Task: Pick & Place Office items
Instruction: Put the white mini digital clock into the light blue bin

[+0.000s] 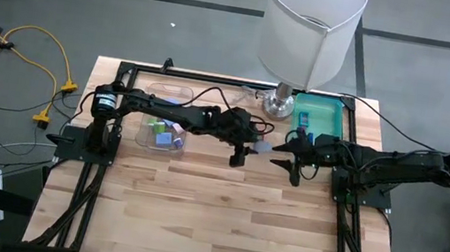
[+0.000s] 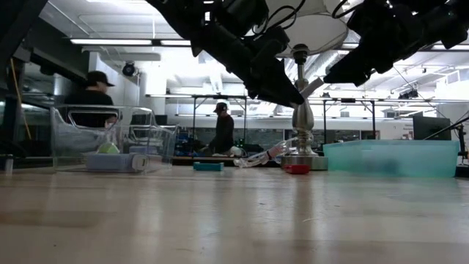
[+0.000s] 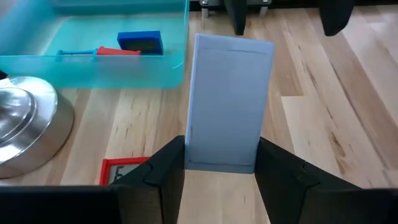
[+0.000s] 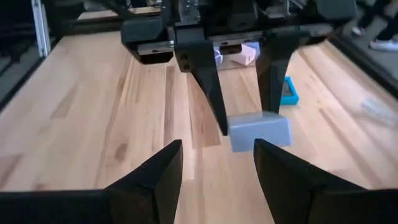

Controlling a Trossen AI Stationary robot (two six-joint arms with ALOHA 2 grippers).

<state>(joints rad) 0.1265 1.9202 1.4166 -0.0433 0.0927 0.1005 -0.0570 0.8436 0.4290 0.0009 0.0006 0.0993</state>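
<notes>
left gripper (image 1: 243, 154): mid-table, above the wood, clamped on a light blue block (image 3: 229, 102) | right gripper (image 4: 217, 163): facing it, close, fingers spread, empty | teal tray (image 1: 330, 117): back right, holds blue and red bits | lamp (image 1: 309, 31) beside tray

Front half of the table (image 1: 219, 224) is wide open, but the back is crowded: lamp (image 1: 295, 43) right of centre, clear bin (image 1: 164, 117) and teal tray (image 1: 320, 115) either side
</notes>
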